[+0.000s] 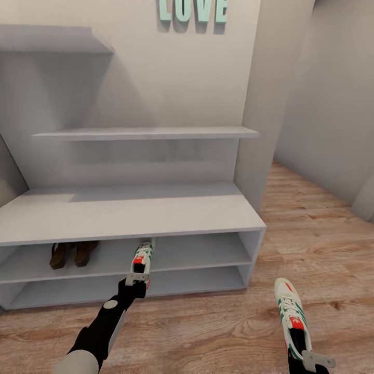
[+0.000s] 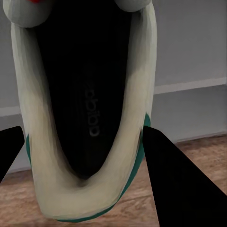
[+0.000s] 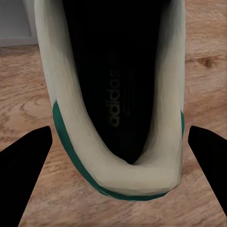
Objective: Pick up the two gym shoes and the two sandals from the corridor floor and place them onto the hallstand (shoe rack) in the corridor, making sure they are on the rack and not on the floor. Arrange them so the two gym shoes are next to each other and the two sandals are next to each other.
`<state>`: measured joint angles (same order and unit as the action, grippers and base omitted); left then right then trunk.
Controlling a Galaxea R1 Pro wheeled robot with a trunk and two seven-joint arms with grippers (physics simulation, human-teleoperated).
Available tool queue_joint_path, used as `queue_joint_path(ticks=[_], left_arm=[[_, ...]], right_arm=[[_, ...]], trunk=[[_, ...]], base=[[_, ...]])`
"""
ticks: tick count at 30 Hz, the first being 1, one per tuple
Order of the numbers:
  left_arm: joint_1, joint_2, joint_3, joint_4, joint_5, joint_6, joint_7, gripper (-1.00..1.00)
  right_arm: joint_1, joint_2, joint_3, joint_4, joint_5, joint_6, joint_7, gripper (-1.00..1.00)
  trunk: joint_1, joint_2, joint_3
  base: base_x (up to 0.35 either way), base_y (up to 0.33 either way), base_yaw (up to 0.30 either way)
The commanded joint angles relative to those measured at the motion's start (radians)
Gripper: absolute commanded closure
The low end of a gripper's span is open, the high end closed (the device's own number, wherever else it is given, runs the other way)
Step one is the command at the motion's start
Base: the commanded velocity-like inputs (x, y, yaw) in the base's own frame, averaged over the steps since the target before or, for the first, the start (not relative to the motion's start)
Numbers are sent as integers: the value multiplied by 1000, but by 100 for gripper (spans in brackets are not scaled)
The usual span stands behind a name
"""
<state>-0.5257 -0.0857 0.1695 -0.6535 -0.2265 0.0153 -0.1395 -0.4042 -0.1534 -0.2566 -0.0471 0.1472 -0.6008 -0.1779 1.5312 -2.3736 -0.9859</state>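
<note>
Left gripper (image 1: 138, 279): your black fingers pinch the heel of an off-white low sneaker with green side stripes (image 1: 143, 258), toe poked into the upper open shelf of the pale grey-white hallstand (image 1: 130, 213); your left wrist view shows the fingers (image 2: 172, 179) flanking the heel collar (image 2: 90, 118).
Right gripper (image 1: 311, 359): it sits at the heel of the second off-white green-striped sneaker (image 1: 292, 314); your wrist view shows the fingers (image 3: 23, 165) flanking the shoe (image 3: 113, 94).
Second sneaker: over the light brown wood-plank floor (image 1: 218, 327), right of the rack.
Sandals: the dark brown leather pair (image 1: 72, 253) rests side by side on the upper shelf, left of your held sneaker.
</note>
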Motion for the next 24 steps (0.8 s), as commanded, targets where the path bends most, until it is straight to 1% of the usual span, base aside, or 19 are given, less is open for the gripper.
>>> queue_joint_path(ticks=[1,14,21,24], left_arm=[[0,-2,8,-2,-10,2,-9,100],[1,-2,7,-1,-10,2,-9,100],[1,-2,7,1,-11,2,-5,100],[1,-2,7,2,-10,2,-5,100]], right_arm=[[-1,0,-4,1,11,-2,-6,100],[-1,0,-4,1,11,-2,-6,100],[-1,0,-4,1,11,-2,-6,100],[-1,0,-4,1,11,-2,-6,100]], trunk=[[0,0,-1],[0,0,-2],[0,0,-2],[0,0,-2]], base=[[0,0,0],[11,0,0],[221,0,0],[104,0,0]])
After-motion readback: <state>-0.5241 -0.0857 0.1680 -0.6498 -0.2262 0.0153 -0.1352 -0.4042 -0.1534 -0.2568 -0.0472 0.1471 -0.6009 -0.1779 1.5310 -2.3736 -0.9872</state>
